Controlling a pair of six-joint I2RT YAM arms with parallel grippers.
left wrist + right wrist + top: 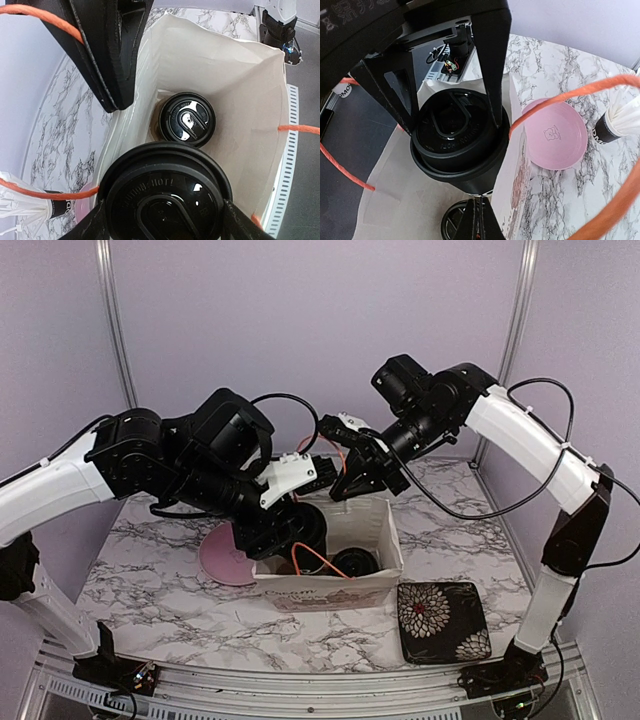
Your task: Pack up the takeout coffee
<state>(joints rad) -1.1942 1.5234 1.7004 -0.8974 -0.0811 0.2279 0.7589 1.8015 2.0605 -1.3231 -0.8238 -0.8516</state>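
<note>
Top external: left pincer [296,529] is clamped on one lidded coffee cup [310,525], right over the white bag [385,540], centre frame on the bench [160,590]. Left wrist: the other lidded cup [187,119] sits on the bag floor, mid-frame. Right wrist: right pincer [477,222] is clenched at the bottom edge. Can't tell if it's pinching the bag.

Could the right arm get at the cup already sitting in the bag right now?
Probably not. The right gripper is shut at the bag rim, and the left gripper holds the second cup over the opening, above the cup in the bag.
</note>
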